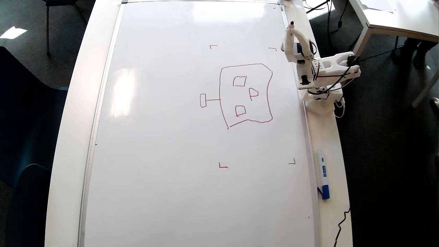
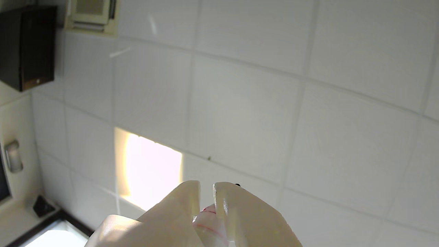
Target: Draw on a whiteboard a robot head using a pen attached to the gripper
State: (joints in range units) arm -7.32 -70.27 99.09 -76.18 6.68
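1. Evidently we see the whiteboard (image 1: 164, 154) lying flat, covering most of the tabletop (image 1: 73, 103) so the arm can reach it.
2. On its right half sits the robot head (image 1: 245, 93), outline closed.
3. Beyond the whiteboard's right edge the tool (image 1: 291, 29) points up, jaws nearly closed around the pen (image 2: 207, 219), tip off the whiteboard.

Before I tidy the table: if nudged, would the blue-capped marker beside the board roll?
Probably. The blue-capped marker looks round and slim, lying flat on the smooth white table near its edge, so it may roll off. It is likely light and stiff; a clip, if any, isn't discernible.
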